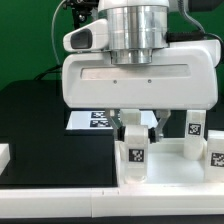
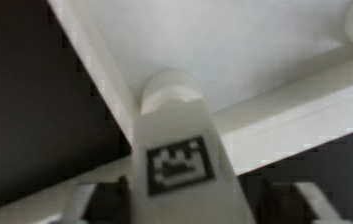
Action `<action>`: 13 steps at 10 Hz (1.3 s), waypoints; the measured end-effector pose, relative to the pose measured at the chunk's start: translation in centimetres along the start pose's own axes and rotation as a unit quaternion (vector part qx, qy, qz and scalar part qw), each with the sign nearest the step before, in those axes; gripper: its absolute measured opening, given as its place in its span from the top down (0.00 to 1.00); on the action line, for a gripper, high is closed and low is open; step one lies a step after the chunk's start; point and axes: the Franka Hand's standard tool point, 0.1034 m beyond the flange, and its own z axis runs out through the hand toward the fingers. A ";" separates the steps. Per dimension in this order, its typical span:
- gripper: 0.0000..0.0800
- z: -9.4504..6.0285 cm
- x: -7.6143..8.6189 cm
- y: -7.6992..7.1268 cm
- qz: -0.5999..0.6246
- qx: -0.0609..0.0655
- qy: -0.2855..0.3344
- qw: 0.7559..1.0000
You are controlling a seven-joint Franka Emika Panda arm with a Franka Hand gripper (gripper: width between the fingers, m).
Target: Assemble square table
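Note:
A white table leg [image 1: 133, 150] with a black-and-white tag stands upright on the white square slab [image 1: 165, 185], near its corner at the exterior view's left. My gripper [image 1: 135, 127] comes down on it from above, with one finger on each side of its upper part. In the wrist view the leg [image 2: 178, 140] runs between my fingers [image 2: 105, 203], and its rounded far end lies against the slab [image 2: 262, 45]. The pads are close to the leg's sides, and my gripper [image 2: 191, 207] is still closing on it.
Two more tagged legs [image 1: 195, 125] [image 1: 216, 150] stand at the exterior view's right. The marker board [image 1: 95, 120] lies behind the gripper on the black table. A plain white block [image 1: 4, 154] sits at the left edge. A green backdrop stands behind.

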 end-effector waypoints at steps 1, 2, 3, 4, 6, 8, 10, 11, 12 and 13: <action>0.64 0.0 0.0 0.0 0.041 0.000 0.000 0.999; 0.64 0.1 0.0 0.0 0.082 -0.001 -0.001 0.997; 0.64 0.1 -0.1 0.0 0.159 -0.003 -0.003 0.987; 0.64 0.1 -0.2 -0.2 0.238 -0.006 -0.007 0.971; 0.64 0.2 -0.4 -0.6 0.385 -0.006 -0.014 0.923; 0.64 0.2 -0.5 -1.0 0.519 0.010 -0.020 0.855; 0.64 0.3 -0.7 -1.5 0.572 0.019 -0.019 0.820; 0.52 0.3 -0.7 -1.5 0.568 0.019 -0.019 0.822; 0.35 0.3 -0.7 -1.5 0.553 0.019 -0.019 0.833; 0.35 0.3 -0.8 -1.5 0.485 0.013 -0.019 0.874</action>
